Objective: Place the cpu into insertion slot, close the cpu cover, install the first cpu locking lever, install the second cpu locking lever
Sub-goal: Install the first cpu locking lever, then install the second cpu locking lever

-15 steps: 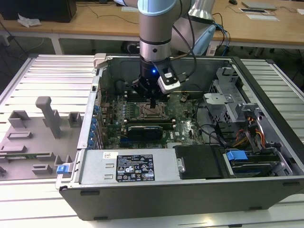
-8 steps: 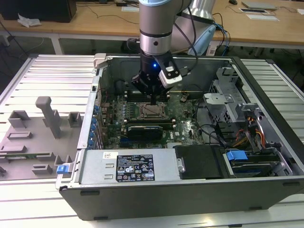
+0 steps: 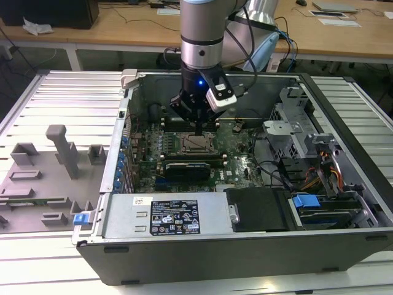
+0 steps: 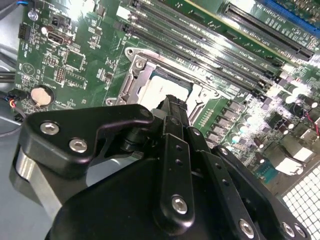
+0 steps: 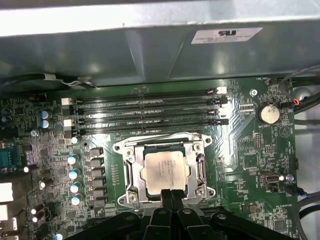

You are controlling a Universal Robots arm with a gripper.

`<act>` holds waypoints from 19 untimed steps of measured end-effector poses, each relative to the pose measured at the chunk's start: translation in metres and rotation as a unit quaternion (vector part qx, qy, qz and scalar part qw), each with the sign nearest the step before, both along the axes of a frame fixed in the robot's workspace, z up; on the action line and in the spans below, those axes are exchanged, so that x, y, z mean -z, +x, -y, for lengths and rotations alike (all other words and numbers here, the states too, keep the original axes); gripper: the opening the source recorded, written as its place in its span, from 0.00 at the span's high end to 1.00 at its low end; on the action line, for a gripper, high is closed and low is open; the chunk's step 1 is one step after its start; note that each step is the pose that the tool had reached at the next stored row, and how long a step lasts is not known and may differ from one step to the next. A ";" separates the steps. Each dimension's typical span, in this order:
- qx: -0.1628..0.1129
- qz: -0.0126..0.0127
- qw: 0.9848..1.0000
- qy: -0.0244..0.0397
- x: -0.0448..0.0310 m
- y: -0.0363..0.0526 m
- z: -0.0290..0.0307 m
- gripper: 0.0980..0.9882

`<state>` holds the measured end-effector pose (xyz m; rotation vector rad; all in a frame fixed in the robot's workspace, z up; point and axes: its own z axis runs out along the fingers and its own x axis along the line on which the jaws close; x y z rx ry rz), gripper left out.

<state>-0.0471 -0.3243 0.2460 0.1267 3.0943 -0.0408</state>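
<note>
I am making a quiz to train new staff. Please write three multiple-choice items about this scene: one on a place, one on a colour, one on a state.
1. Where does the cpu lie?
A on the grey tray outside the case
B inside the cover frame
C on the memory slots

2. What colour is the board?
A green
B red
C white

3. How is the end effector?
A wide open
B shut on a cable
C shut, holding nothing

Answers:
1 B, the steel frame surrounds the chip.
2 A, the board looks green in both wrist views.
3 C, the fingertips meet at the cover's edge with nothing between them.
</note>
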 end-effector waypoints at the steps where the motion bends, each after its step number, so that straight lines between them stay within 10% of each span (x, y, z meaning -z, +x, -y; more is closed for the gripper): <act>1: 0.000 0.000 1.000 0.000 0.0000 0.0000 0.0000 0.99; 19: 0.000 0.000 1.000 0.000 -0.0001 0.0000 0.0012 0.99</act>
